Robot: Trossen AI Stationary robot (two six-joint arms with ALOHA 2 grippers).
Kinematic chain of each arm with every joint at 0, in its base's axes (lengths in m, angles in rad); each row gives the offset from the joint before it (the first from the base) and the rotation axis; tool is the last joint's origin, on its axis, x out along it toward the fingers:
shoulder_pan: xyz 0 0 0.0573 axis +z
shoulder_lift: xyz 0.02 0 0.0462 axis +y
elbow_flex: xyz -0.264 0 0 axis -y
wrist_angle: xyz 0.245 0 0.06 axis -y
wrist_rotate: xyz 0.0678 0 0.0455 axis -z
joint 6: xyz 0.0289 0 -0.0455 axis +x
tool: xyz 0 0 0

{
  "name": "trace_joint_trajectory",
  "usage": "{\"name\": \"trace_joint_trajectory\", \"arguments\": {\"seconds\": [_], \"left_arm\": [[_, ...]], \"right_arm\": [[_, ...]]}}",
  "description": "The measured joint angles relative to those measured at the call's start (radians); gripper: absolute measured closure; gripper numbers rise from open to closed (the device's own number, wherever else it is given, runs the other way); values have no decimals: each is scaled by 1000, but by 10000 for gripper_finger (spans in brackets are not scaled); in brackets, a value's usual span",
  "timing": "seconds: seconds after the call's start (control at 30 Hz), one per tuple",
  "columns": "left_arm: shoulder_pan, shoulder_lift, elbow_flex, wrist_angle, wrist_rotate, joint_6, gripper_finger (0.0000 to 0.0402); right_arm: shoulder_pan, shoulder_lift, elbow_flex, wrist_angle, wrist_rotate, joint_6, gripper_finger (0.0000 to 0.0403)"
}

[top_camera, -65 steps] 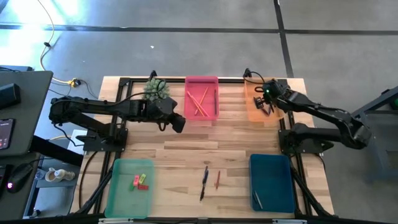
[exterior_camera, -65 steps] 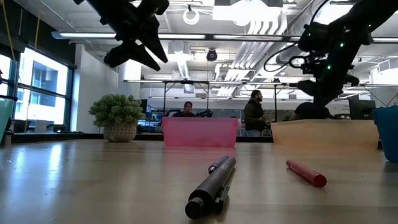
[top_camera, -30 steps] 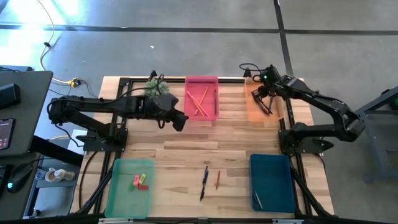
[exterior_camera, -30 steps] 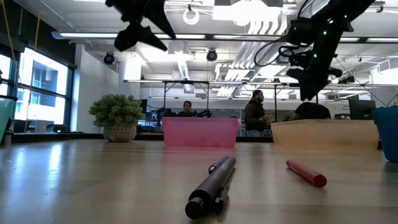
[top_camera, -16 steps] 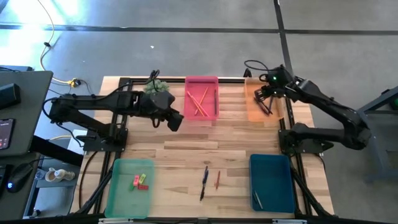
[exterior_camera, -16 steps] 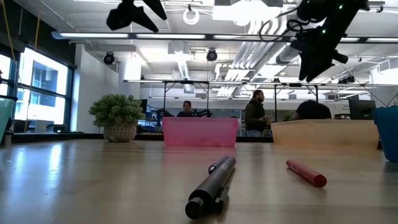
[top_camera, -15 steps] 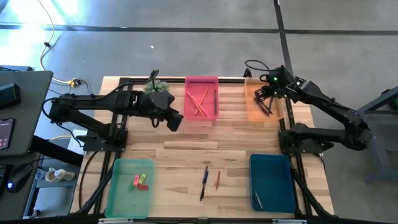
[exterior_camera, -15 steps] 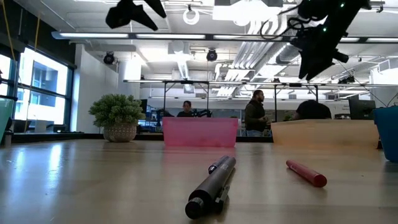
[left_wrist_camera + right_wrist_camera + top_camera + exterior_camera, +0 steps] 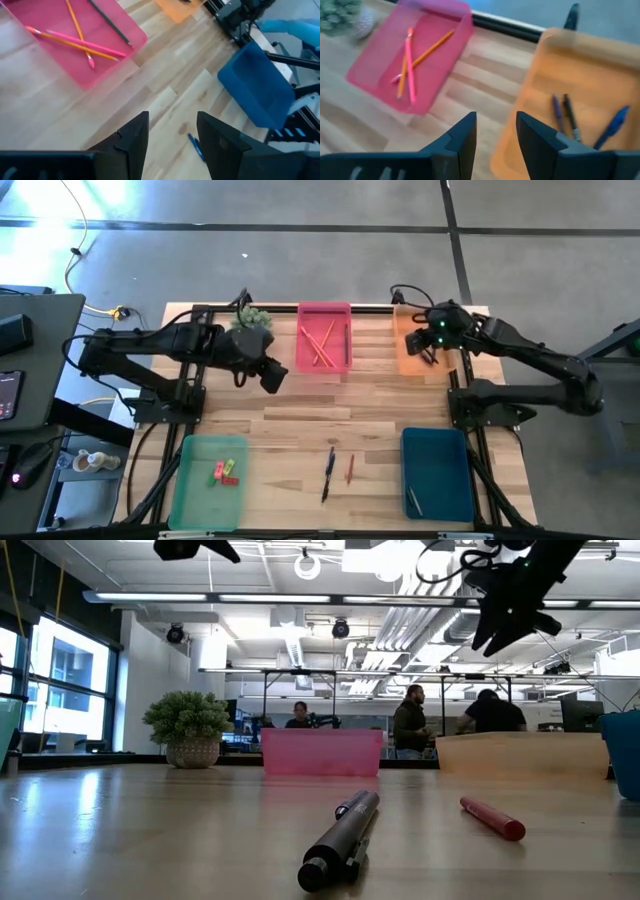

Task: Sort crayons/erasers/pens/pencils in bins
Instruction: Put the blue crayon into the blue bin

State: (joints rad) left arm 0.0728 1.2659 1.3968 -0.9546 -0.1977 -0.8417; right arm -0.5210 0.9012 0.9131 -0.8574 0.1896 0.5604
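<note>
High view: the left gripper [image 9: 272, 376] hangs above bare table [image 9: 300, 405] just off the pink bin's [image 9: 325, 364] near left corner; its fingers are spread with nothing between them, as the left wrist view shows [image 9: 172, 142]. Beyond those fingers in that view lie the pink bin [image 9: 75, 75] with the pencils [image 9: 75, 42], orange ones crossed with a pink stick and a dark green one beside them, then the teal bin [image 9: 260, 90] and a blue pen [image 9: 196, 146] on the wood close to the fingertips.

The right gripper [image 9: 432, 343] hovers over the orange bin [image 9: 408, 356], raised well clear of it in the low view [image 9: 510, 610]. Its fingers are also spread and hold nothing [image 9: 495, 140]. Just ahead of them the orange bin [image 9: 530, 135] holds three pens [image 9: 570, 117], two dark and one blue; the pink bin [image 9: 375, 82] with its pencils [image 9: 412, 60] lies farther off to one side.

Well away from both sets of fingers, at the table's near edge, the green bin [image 9: 195, 490] holds the erasers [image 9: 224, 472], pink-red and yellow-green. A dark pen [image 9: 328, 474] and a red stick [image 9: 349, 469] lie side by side on the table between the green and teal bins [image 9: 440, 480]; the teal bin holds one thin stick [image 9: 414, 501]. A potted plant [image 9: 250, 317] stands behind the left gripper.
</note>
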Motion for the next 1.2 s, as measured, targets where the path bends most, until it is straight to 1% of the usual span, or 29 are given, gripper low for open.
{"name": "trace_joint_trajectory", "arguments": {"seconds": [0.1, 0.27, 0.47, 0.63, 0.73, 0.93, 1.1, 1.2], "left_arm": [[-39, 0, 0, 0, 5, -22, 245], [-102, 16, 0, 0, 4, -64, 245], [-154, 41, 0, 38, 19, -64, 245], [-183, 79, 64, 30, 27, -44, 245], [-195, 113, 124, 29, 27, -14, 245], [-207, 190, 221, -78, -16, -1, 245], [-238, 246, 233, -131, -38, -84, 245], [-262, 283, 233, -155, -78, -145, 245]], "right_arm": [[52, 0, 0, 0, 10, 53, 273], [141, 0, 0, -10, 63, 124, 273], [235, 0, 0, -42, 96, 197, 273], [299, 0, 0, -47, 104, 251, 273], [336, 0, 0, -49, 138, 277, 273], [383, 0, 0, -72, 169, 325, 273], [400, 1, 0, -112, 178, 322, 273], [400, 1, 0, -141, 178, 322, 273]]}}
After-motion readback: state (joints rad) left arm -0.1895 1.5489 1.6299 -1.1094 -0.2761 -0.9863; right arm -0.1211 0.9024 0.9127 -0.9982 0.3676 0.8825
